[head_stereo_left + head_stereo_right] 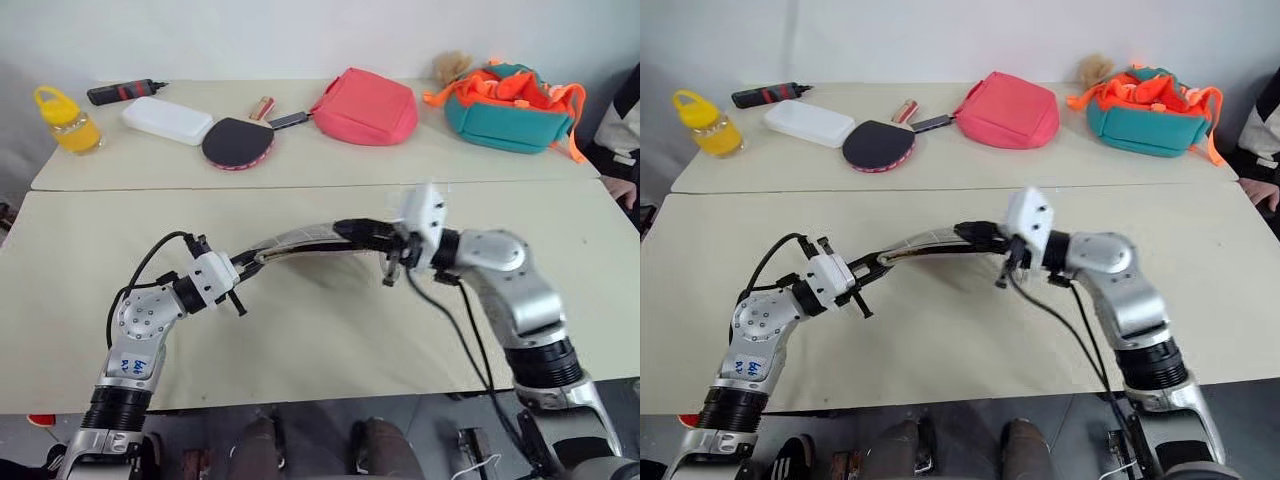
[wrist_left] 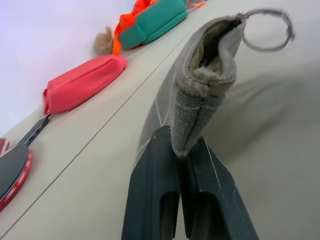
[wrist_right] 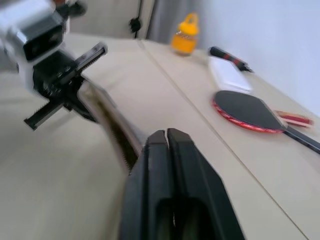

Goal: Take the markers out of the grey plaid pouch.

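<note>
Pouch held up in the air between both grippers, over a pale table.

Two cream tabletops [image 1: 300, 330] butt together before a white wall; on the far one sit a yellow bottle [image 1: 66, 120], a white box [image 1: 166, 120], a black paddle [image 1: 238, 142], a pink pouch [image 1: 365, 107] and a teal-and-orange bag [image 1: 512, 105]. Both arms reach inward, roughly level. The left gripper [image 2: 185, 152] pinches one end of the grey plaid pouch [image 2: 200, 95], its mouth gaping beside the loop strap [image 2: 265, 30]. The right gripper [image 3: 166, 137] has its fingers pressed together at the pouch's other end; whether it grips fabric is unclear.
</note>
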Tool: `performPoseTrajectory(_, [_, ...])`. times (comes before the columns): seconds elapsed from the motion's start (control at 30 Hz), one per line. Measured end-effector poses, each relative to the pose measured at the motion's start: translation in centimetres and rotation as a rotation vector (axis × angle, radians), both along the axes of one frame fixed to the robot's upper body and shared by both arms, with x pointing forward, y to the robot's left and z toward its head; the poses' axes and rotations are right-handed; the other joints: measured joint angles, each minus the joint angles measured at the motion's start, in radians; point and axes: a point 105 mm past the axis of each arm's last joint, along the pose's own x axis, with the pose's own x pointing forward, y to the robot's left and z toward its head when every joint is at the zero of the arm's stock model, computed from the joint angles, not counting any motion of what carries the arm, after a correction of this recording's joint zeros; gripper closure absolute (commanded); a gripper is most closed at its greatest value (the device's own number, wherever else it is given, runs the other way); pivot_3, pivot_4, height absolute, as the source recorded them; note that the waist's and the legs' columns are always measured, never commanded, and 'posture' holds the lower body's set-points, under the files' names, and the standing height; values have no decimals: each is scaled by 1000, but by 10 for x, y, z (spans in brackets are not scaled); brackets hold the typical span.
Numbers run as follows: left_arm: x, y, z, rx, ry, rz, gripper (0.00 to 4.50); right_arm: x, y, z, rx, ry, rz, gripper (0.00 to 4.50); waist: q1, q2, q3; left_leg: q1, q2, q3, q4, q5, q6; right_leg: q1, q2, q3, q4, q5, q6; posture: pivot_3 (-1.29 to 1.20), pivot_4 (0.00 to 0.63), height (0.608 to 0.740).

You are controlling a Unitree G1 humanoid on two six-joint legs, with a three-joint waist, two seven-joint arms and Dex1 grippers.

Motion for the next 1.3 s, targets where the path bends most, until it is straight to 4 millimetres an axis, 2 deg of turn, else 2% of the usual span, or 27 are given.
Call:
performPoseTrajectory(0.1, [1,0,0,-4,-4,8,4500,1,1,-11,-40,-22,-17,4482,2,0,0,0,0,0,0,0,0,0,0,0,-1,0,1,0,150,740])
performPoseTrajectory(0.23, [1,-2,0,-9,-8,14,4500,1,1,-12,-53,-46,-8,4482,-6,0,0,1,0,0,0,0,0,0,1,0,0,0,1,0,150,740])
performPoseTrajectory(0.53, [1,-4,-2,-3,-6,13,4500,7,1,-33,-170,-75,-21,4482,-9,0,0,1,0,0,0,0,0,0,1,1,0,0,1,0,150,740])
performPoseTrajectory(1.03, [-1,-11,-9,25,11,-14,4500,9,4,-31,-140,-60,-28,4482,-9,0,0,1,0,0,0,0,0,0,1,1,0,0,1,0,150,740])
performPoseTrajectory(1.1, [-2,-12,-9,21,12,-17,4500,12,3,-32,-165,-74,-39,4482,-9,0,0,1,0,0,0,0,0,0,0,1,0,0,1,0,150,740])
performPoseTrajectory(1.23, [-5,-19,-8,8,22,-32,4500,22,-13,-49,-389,-201,-84,4482,-8,0,0,1,0,0,0,0,0,0,0,1,0,0,1,0,150,740])
performPoseTrajectory(1.3, [-5,-21,-7,3,26,-34,4500,26,-16,-50,-435,-248,-89,4482,-9,0,0,1,0,0,0,0,0,0,0,1,0,0,1,0,150,740])
